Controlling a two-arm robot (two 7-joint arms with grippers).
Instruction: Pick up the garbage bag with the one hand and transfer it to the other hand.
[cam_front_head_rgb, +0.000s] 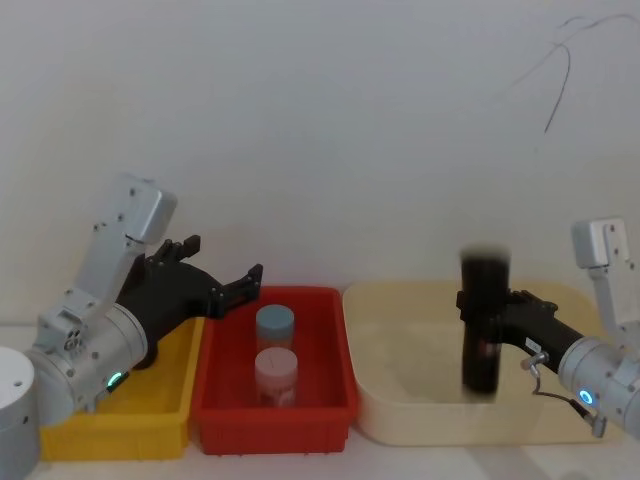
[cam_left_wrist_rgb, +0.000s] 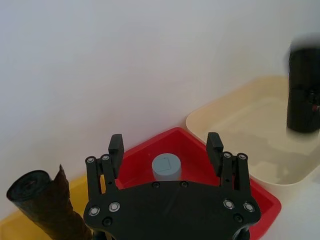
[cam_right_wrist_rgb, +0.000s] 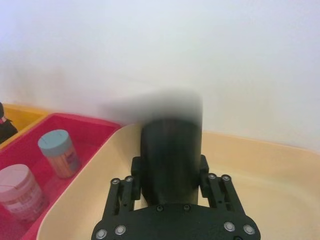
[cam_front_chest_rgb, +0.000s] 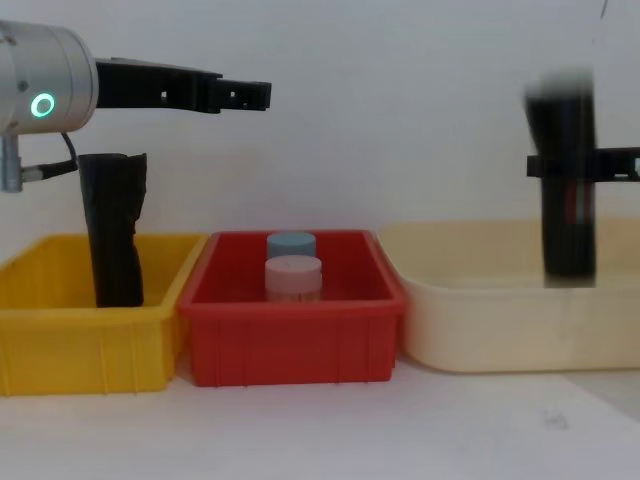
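White wall behind. Garbage bag (cam_front_head_rgb: 483, 275) falling upright above beige tub (cam_front_head_rgb: 400, 425), right of frame, just let go by right gripper (cam_front_head_rgb: 478, 308), rim cleared. Left gripper (cam_left_wrist_rgb: 165, 144) raised at frame left, fingers spread.

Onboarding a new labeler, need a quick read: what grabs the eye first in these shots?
The right gripper has opened around the garbage bag, letting it fall upright into the cream bin. The left gripper hangs open and empty, high over the yellow bin and red bin. A second black roll stands in the yellow bin.
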